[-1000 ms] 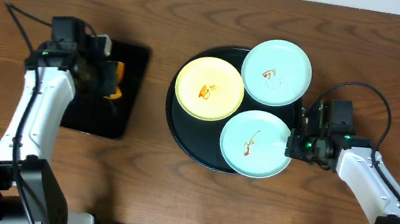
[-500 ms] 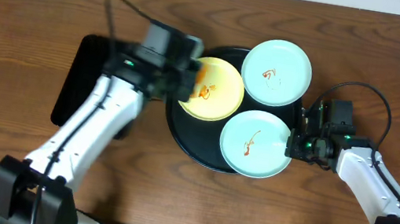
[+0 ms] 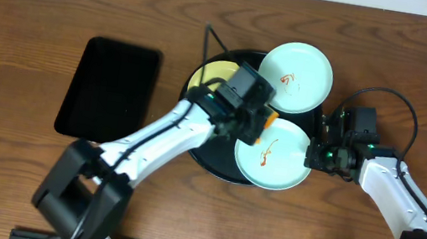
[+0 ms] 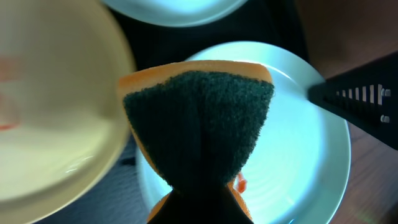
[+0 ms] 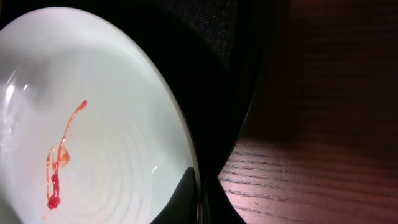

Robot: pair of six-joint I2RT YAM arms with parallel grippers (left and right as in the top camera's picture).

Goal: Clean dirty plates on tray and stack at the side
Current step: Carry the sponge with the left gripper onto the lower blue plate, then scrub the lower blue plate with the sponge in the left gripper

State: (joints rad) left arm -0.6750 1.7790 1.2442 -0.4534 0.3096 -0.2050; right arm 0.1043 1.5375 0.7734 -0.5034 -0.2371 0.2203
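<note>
Our left claw (image 3: 254,117) is pinching the sponge (image 4: 199,130) over the near plate (image 3: 281,169), while our right claw (image 3: 315,155) is clamping that plate's right rim. We are judging that wiping is beginning; next we are needing to press onto the red smear (image 5: 51,198). The far plate (image 3: 295,77) and yellow plate (image 3: 208,75) are sharing the tray (image 3: 206,159), on a wooden table (image 3: 10,174).

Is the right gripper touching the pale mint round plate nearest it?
Touching. The right wrist view shows the right gripper closed on the rim of the pale mint round plate.
</note>
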